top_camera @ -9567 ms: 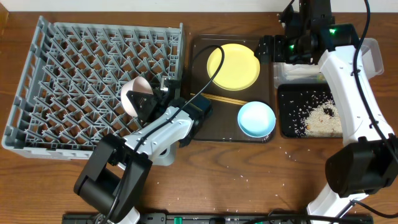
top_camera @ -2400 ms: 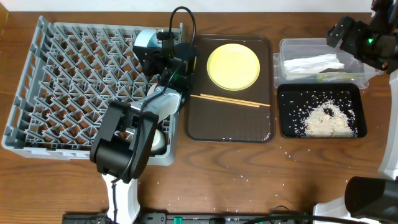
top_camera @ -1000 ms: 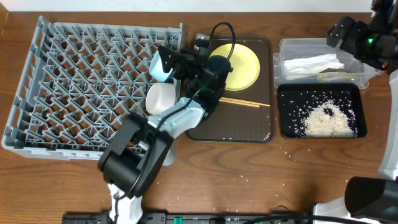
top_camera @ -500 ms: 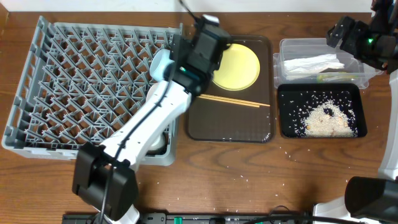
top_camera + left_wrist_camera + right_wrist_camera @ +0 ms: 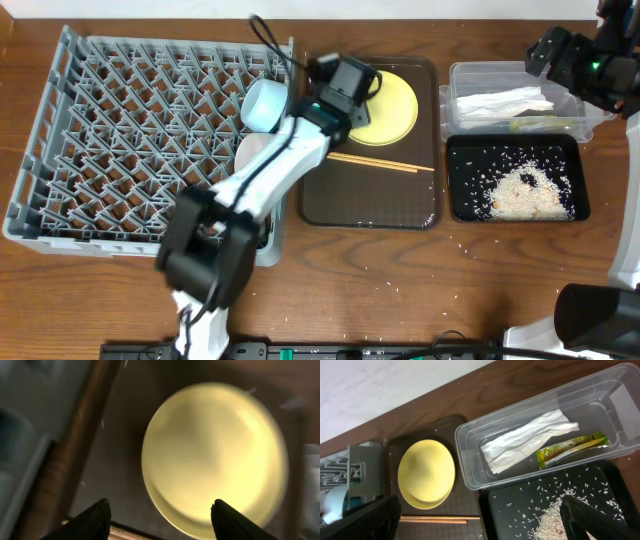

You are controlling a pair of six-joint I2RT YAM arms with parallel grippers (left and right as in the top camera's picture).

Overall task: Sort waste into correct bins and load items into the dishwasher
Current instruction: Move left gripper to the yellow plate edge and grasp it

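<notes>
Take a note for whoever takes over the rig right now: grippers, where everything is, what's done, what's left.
Left gripper: open, empty, over the plate on the brown tray.
Right gripper: open, empty, by the tub.
Done: napkin and sleeve in tub; rice in black tray; blue bowl and a white dish in the rack.
To do: plate and chopsticks to the rack; stray grains on the table.

The rack (image 5: 120, 140) at the left of the overhead view is grey, with a lattice pattern. The bowl (image 5: 264, 103) at its right edge is light blue. In the middle, the plate (image 5: 392, 105) is plain yellow, the brown tray (image 5: 370, 195) is dark and the chopsticks (image 5: 385, 163) are pale wood. At the right, the tub (image 5: 455, 110) is clear, the napkin (image 5: 505, 101) is white and the sleeve (image 5: 572, 445) is yellow-green. The black tray (image 5: 465, 200) is speckled with whitish rice (image 5: 520, 190).
</notes>
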